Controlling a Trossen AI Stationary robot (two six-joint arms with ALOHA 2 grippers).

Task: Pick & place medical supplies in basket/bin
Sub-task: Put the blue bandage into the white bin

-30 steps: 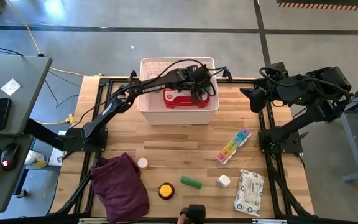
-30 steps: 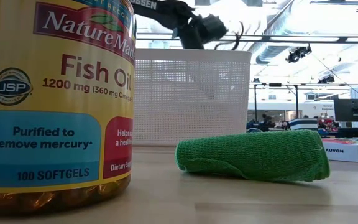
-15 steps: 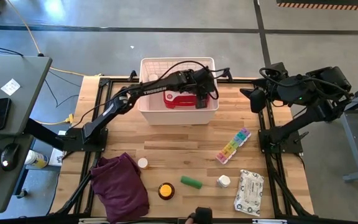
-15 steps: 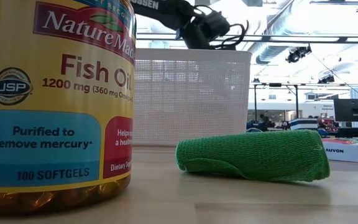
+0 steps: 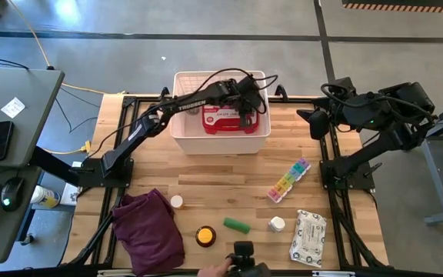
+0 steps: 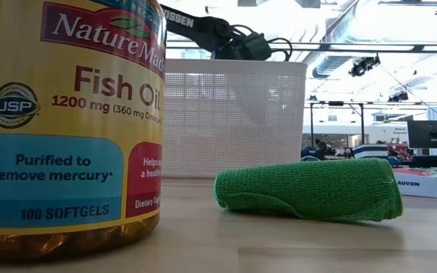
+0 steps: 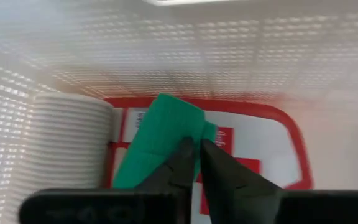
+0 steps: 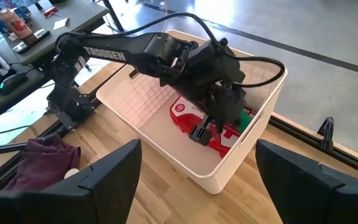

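1. Medical supplies are split between the white basket [image 5: 220, 142] at upper centre of the high view and the bare wood in the lower half of that frame.
2. I see the red first-aid case [image 5: 223, 121] lying flat inside the basket, with a green roll [image 7: 157, 140] resting on top of it and a white ribbed roll [image 7: 67, 152] just beside it, as the left wrist view shows.
3. I have the left gripper [image 7: 197, 149] down inside the basket, above the case; its fingers are pressed together with only a sliver between the tips, and they pinch nothing. The tips overlap the green roll's edge in the wrist view; I cannot tell whether they touch it.
4. I see the right gripper [image 8: 197, 171] parked at the upper right of the high view, over the table's right side, its fingers spread wide and empty.
5. On the table in the lower part of the high view: the rainbow pill organiser [image 5: 288, 181] at centre right, the white wipes pack [image 5: 308, 237] at lower right, a small white bottle [image 5: 276, 224] beside it, a second green roll [image 5: 236, 225] near the bottom centre, and an amber fish-oil bottle [image 5: 204, 235] just left of that.
6. I see a small white-capped bottle [image 5: 176, 201] touching the edge of the dark purple cloth [image 5: 151, 229] at lower left.
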